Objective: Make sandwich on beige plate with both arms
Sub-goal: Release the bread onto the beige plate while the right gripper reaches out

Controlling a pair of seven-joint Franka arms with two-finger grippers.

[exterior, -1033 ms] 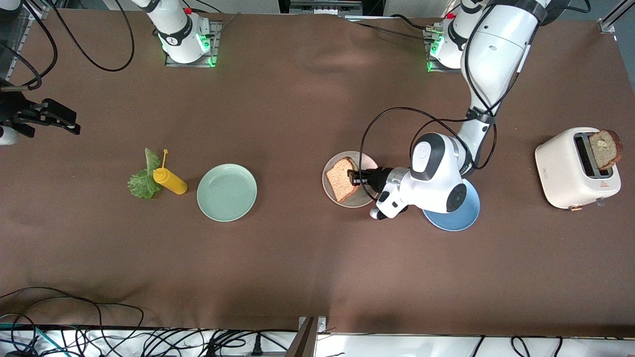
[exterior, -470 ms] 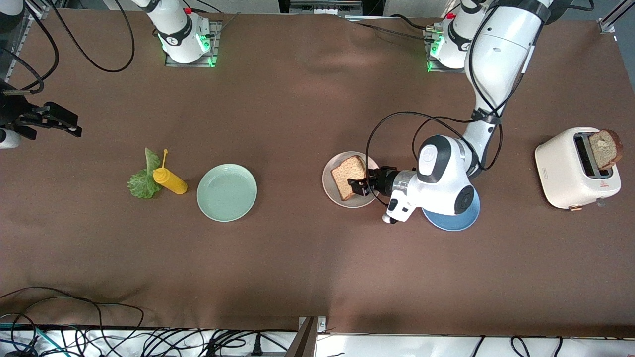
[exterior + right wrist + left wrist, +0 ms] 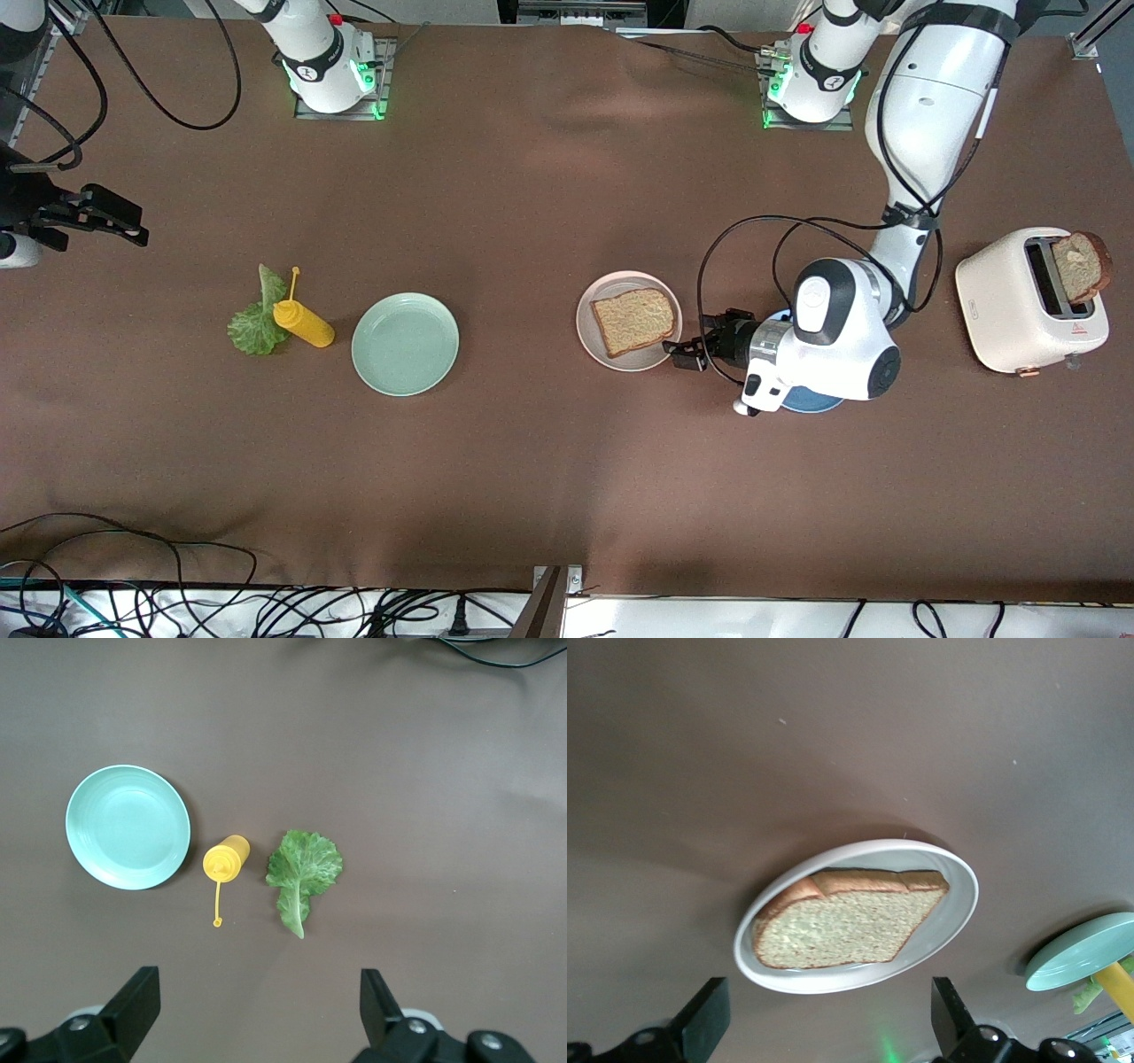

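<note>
Brown wholegrain bread: two slices are being counted. One slice (image 3: 633, 321) is lying flat on the beige plate (image 3: 592, 306), which is sitting mid-table toward the left arm's end; nothing is stacked on it. The second slice (image 3: 1081, 266) is standing upright in the slot of the one white toaster (image 3: 1019, 306), further toward the left arm's end.

The left gripper (image 3: 689, 352) is being held low just beside the beige plate's edge, fingers spread apart, nothing gripped, no contact with the slice. Beneath the left arm's wrist, one blue plate (image 3: 811, 401) is being mostly covered.

Three plates are being counted in all: beige, blue, and one mint-green plate (image 3: 405, 343) toward the right arm's end. Just beside it, one yellow squeeze bottle (image 3: 304, 322) is lying on its side, and one lettuce leaf (image 3: 255, 323) is lying against the bottle.

The right gripper (image 3: 97, 213) is being kept waiting over the table's edge at the right arm's end, fingers apart, empty.
</note>
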